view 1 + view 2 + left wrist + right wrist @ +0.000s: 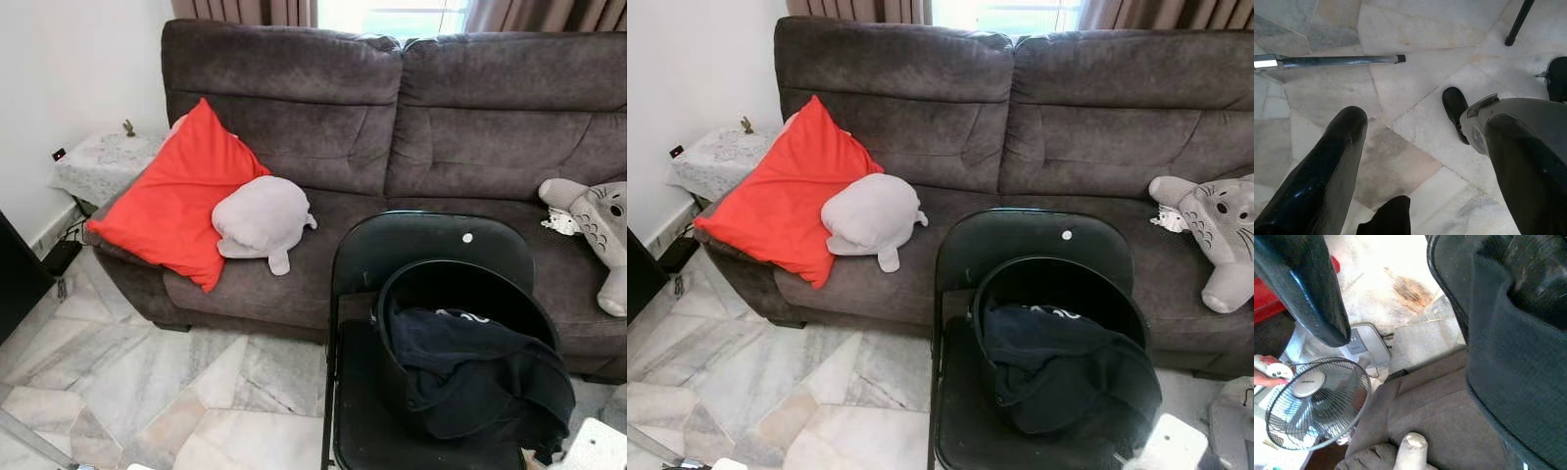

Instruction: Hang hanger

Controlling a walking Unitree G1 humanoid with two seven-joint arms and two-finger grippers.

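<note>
I can't make out a hanger yet — if it's here, I'd guess it sits under the dark clothes (470,367) in the basket (416,284) on the black chair (392,245) before the sofa (294,117). My left gripper (1422,161) hangs over the marble floor (1415,44), fingers spread and empty. The right gripper (1410,298) is also parted, holding nothing, close beside the basket. I'd bring the right one over the rim slowly, lift the cloth aside and look first — no blind grabbing.
</note>
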